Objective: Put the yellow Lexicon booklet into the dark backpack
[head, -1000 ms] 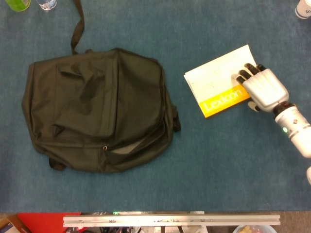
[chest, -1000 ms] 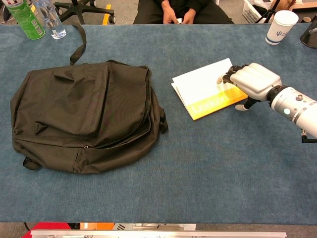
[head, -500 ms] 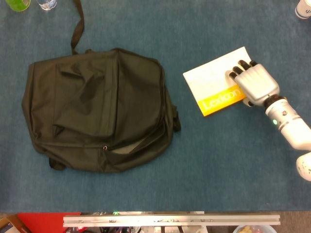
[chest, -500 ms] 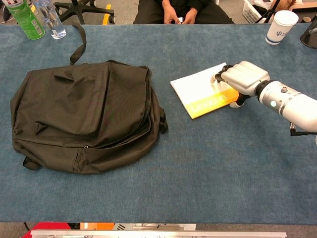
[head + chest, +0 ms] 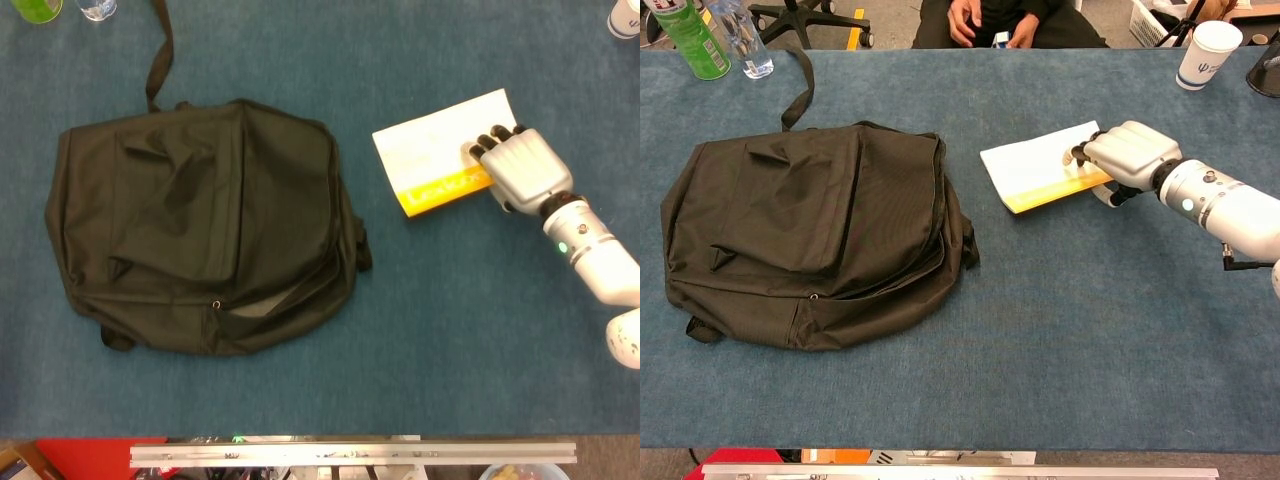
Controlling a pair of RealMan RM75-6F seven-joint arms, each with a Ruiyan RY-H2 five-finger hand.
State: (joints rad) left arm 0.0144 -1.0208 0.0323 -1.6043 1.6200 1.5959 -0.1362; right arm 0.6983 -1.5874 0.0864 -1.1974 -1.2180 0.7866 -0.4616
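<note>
Fingers (image 5: pixel 490 143) of right hand (image 5: pixel 522 170) apparently grip the tilted booklet's (image 5: pixel 432 150) right edge.

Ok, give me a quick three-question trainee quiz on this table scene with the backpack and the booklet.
1. True or false: the yellow Lexicon booklet is already inside the dark backpack.
2. Which robot hand grips the booklet? A) left B) right C) both
3. Fill in: in the chest view, the paper cup stands at the table's far ____ corner.

Key: 1 false, it lies outside, to the backpack's right; 2 B; 3 right.
</note>
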